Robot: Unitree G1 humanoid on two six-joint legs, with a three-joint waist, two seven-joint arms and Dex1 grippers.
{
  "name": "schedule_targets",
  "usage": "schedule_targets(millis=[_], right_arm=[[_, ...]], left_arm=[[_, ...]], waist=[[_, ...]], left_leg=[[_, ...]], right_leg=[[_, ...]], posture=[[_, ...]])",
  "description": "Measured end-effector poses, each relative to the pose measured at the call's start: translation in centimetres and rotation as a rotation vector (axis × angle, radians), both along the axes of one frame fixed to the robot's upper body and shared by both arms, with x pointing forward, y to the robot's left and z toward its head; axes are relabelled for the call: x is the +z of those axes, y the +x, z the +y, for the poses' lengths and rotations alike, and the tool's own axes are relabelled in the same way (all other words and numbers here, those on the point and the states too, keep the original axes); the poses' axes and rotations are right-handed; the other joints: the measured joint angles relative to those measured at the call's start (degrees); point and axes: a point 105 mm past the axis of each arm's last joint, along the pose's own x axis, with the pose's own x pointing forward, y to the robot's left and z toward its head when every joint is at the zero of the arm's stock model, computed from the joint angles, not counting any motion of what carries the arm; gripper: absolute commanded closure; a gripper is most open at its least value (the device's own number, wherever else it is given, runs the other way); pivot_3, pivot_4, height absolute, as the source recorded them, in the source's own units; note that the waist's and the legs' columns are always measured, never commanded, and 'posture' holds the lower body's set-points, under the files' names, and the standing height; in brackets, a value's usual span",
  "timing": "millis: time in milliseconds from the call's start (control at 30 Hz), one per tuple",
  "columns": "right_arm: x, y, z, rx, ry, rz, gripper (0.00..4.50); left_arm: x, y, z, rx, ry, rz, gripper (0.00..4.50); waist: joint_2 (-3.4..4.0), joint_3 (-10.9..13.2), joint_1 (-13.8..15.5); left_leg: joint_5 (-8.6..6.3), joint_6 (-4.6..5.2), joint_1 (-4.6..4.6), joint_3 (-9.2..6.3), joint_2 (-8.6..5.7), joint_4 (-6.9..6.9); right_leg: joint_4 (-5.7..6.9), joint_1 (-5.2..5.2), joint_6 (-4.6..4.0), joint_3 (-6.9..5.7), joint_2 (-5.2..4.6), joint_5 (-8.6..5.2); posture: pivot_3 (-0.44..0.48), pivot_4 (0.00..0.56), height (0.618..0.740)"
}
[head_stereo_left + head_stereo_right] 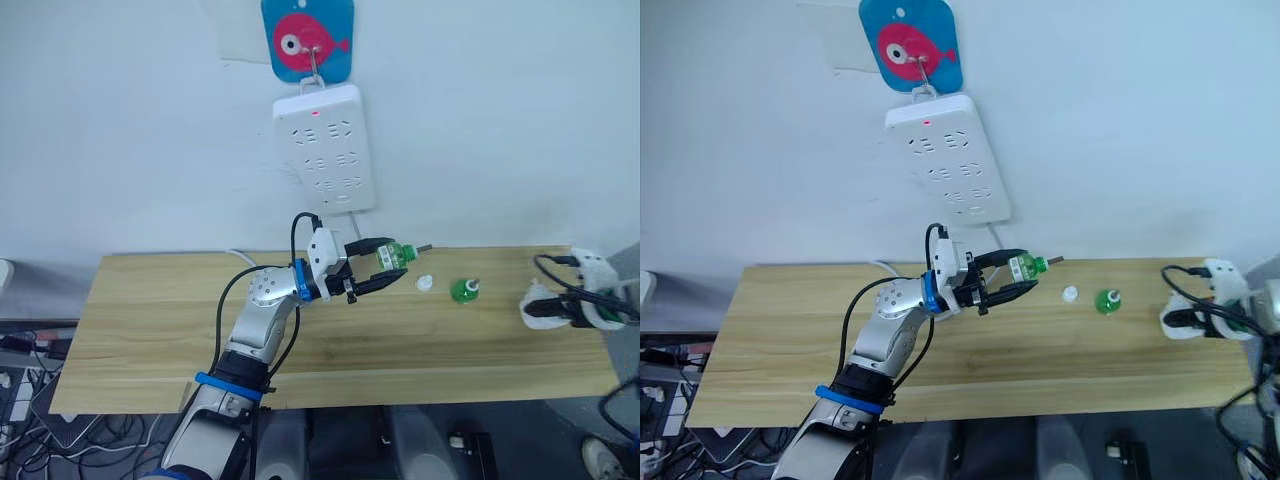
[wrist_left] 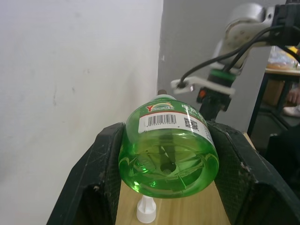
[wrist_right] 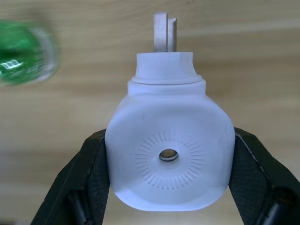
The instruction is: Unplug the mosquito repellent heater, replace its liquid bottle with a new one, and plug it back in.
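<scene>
While the left gripper (image 1: 383, 270) clamps a green liquid bottle (image 2: 168, 152), the right gripper (image 3: 168, 187) grips the heater (image 3: 168, 150).

A long wooden desk (image 1: 150, 320) stands against a white wall (image 1: 120, 130). High on the wall hangs a blue card with a pink fish (image 1: 308, 38) on it. Just below the fish hangs a white power strip (image 1: 324, 148), tilted a little, with a tiny red light near its top. A white cord runs down from it toward the desk. On the floor to the left of the desk lie dark cables (image 1: 25, 390) in a heap.
</scene>
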Motion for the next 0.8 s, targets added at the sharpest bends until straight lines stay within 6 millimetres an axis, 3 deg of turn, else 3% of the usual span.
schedule_targets(millis=[167,233,333,533,800], right_arm=[[3.5,-3.5,4.3,0.126,0.444,-0.092,1.53],[5.4,-4.3,5.7,0.192,0.645,-0.149,1.53],[8.0,-5.0,7.3,0.275,0.809,-0.208,1.53],[9.1,-6.2,10.8,0.375,0.964,-0.243,1.53],[9.0,-6.0,12.4,0.419,0.977,-0.280,1.53]], left_arm=[[0.8,-1.3,0.0,-0.099,-0.018,-0.012,2.21],[1.1,-2.0,0.3,-0.147,-0.016,-0.026,2.21],[1.7,-2.8,0.3,-0.201,-0.024,-0.036,2.21],[2.3,-3.7,0.4,-0.269,-0.026,-0.040,2.21],[2.7,-4.7,-0.1,-0.321,-0.020,-0.053,2.21]], waist=[[-0.02,0.0,-0.1],[-0.04,0.0,-0.4],[-0.05,0.0,-0.7],[-0.09,0.0,-0.9],[-0.08,0.0,-0.8]], left_leg=[[-0.01,0.02,0.03,0.02,0.00,0.04],[-0.02,0.03,0.04,0.09,-0.02,0.05],[-0.02,0.05,0.05,0.09,-0.01,0.07],[-0.04,0.07,-0.02,0.08,-0.02,0.07],[-0.03,0.06,-0.02,0.00,0.00,0.06]], right_leg=[[0.03,0.05,0.00,0.01,0.02,0.01],[0.07,0.06,0.00,0.07,0.02,0.01],[0.09,0.07,0.02,0.07,0.03,0.02],[0.01,0.08,0.04,0.05,0.07,0.03],[-0.12,0.09,0.08,0.00,0.09,0.05]], posture=[[-0.085,0.333,0.740],[-0.085,0.333,0.740],[-0.087,0.330,0.740],[-0.079,0.331,0.740],[-0.074,0.322,0.740]])
